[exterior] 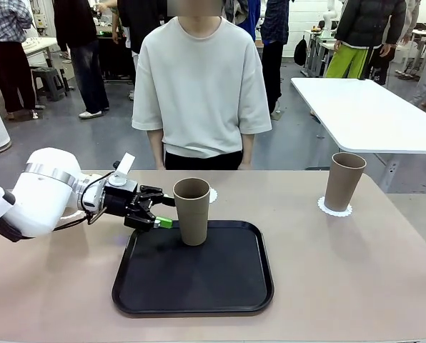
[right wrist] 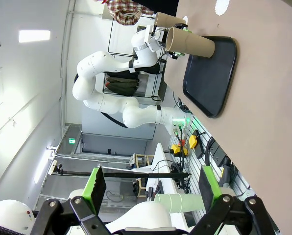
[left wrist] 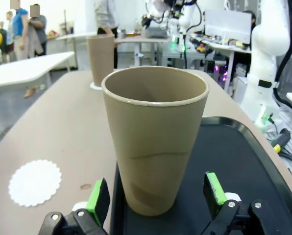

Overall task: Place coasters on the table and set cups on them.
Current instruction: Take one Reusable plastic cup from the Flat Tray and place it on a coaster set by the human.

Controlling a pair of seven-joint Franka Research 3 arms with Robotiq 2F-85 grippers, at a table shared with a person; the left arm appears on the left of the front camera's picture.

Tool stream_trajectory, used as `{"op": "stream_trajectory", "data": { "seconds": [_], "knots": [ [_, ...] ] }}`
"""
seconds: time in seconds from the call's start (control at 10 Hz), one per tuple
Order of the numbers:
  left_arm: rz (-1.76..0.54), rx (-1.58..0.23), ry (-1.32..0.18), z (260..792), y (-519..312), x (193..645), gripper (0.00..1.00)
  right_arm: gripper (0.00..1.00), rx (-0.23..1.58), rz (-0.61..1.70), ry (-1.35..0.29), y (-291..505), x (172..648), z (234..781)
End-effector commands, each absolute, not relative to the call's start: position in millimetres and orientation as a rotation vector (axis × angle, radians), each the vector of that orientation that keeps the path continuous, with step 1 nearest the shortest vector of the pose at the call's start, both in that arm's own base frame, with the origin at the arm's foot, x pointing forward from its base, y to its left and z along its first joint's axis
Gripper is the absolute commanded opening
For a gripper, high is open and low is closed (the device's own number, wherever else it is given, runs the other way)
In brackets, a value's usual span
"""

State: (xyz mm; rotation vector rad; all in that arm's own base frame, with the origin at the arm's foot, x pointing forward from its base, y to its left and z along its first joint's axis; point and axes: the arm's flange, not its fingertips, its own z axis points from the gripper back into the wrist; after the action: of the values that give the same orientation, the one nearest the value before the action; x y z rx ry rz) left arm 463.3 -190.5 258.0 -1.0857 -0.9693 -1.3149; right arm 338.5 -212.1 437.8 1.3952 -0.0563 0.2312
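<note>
A tan cup (exterior: 191, 211) stands upright at the far edge of the black tray (exterior: 193, 275). My left gripper (exterior: 163, 209) is open at its left side. In the left wrist view this cup (left wrist: 155, 147) rises between the green pads (left wrist: 98, 199), with a gap on each side. A second cup (exterior: 344, 181) stands on a coaster (exterior: 334, 209) at the table's right. A bare coaster (exterior: 212, 194) lies on the table (exterior: 342, 286) just behind the tray cup and shows as a scalloped disc (left wrist: 35, 182). My right gripper (right wrist: 151, 188) is open in the air, holding nothing.
A person stands at the far edge of the table. A white table (exterior: 370, 111) sits beyond the right corner. In the right wrist view another tan cup (right wrist: 168, 19) stands past the tray cup (right wrist: 190, 43), close to the left arm.
</note>
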Motion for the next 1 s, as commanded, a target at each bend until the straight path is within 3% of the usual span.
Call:
{"op": "stream_trajectory", "data": {
  "seconds": [0.0, 0.5, 0.9],
  "knots": [
    [-1.297, -1.118, -1.031, 247, -194, 467, 1.0, 1.0, 1.401, 0.232, -0.054, -212, 337, 439],
    [-1.341, -1.176, -1.101, 241, -199, 468, 1.0, 1.0, 1.401, 0.232, -0.054, -212, 337, 439],
    [-1.353, -1.186, -1.07, 232, -211, 468, 1.0, 1.0, 1.401, 0.232, -0.054, -212, 337, 439]
  ]
}}
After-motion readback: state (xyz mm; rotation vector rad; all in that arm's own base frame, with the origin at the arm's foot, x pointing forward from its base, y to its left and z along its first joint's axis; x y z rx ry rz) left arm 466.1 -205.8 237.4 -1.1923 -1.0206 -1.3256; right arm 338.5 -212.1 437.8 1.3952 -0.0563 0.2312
